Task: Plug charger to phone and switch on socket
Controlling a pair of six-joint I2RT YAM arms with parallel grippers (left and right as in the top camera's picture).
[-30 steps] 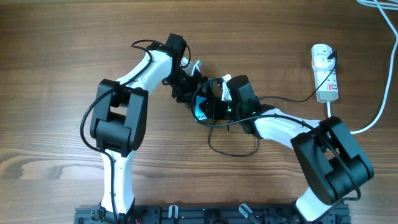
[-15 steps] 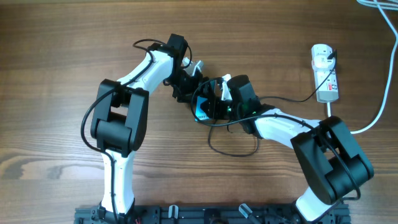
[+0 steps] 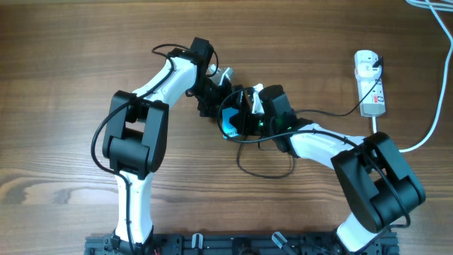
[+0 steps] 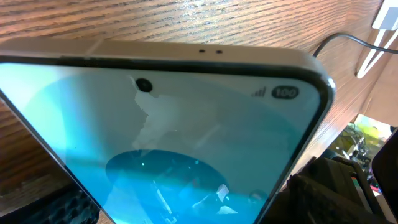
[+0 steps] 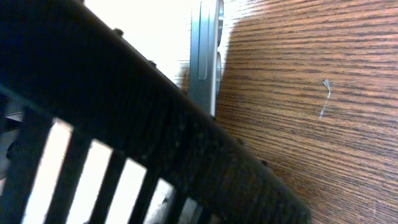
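Note:
The phone (image 3: 228, 123), its turquoise screen lit, is held tilted off the table at the middle, between both grippers. My left gripper (image 3: 217, 105) is open around it from the far left. In the left wrist view the phone's screen (image 4: 186, 137) fills the frame between the dark jaws. My right gripper (image 3: 248, 117) is pressed against the phone's right end; its jaws are hidden. The right wrist view shows the phone's metal edge (image 5: 204, 56) behind a black ribbed finger. The charger, a thin black cable (image 3: 269, 176), loops below the right arm and runs to the socket (image 3: 371, 95). Its plug is hidden.
The white power strip lies at the far right with a white adapter (image 3: 366, 62) at its far end. A thicker white lead (image 3: 433, 127) curves along the right edge. Both arms crowd the middle of the wooden table (image 3: 71, 71).
Almost nothing has changed. The phone between the grippers has shifted very slightly to the right. Both arms hold their places.

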